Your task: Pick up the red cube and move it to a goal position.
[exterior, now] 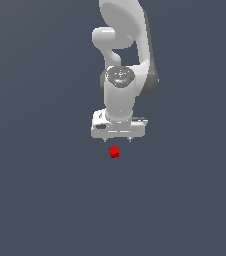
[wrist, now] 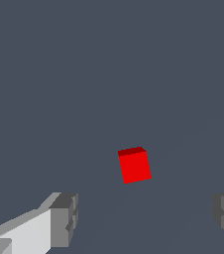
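Observation:
The red cube [exterior: 114, 152] is small and bright red and lies on the flat dark grey surface. My white gripper [exterior: 120, 140] hangs just above and a little behind it, pointing down, with its two short fingertips spread wide. In the wrist view the cube [wrist: 134, 165] sits apart from the gripper [wrist: 146, 218], past the line between the two grey fingertips [wrist: 64, 220], which stand far apart with nothing between them. The gripper is open and empty.
The white arm [exterior: 122, 50] rises behind the gripper toward the top of the exterior view. The dark grey surface [exterior: 45, 190] stretches all around the cube with no other object in view.

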You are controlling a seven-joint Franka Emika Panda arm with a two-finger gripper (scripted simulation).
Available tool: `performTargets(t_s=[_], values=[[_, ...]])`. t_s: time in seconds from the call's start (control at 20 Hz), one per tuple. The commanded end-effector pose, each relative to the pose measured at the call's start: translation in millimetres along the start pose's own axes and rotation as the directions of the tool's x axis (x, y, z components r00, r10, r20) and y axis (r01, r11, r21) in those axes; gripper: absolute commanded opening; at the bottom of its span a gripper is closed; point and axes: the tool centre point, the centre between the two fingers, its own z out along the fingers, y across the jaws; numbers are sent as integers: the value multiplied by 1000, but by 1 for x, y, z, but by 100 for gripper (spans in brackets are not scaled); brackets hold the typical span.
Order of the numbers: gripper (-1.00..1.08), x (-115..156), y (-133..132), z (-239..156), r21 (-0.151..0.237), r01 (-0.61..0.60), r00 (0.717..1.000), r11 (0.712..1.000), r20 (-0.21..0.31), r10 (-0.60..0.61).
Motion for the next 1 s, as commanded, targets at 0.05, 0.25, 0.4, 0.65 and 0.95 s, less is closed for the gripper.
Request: performTargets(t_s=[0.05,0.25,0.4,0.65,0.95], values=[[100,0,0,0,0,0,1000,1000,0,0],[100,-1,1,7,0,11,1000,1000,0,-11],[100,-3,2,19,0,28,1000,1000,-1,-28],[100,-6,4,51,-1,75,997,997,-3,-75],[100,-11,9,100,-3,145,989,989,-6,-145]])
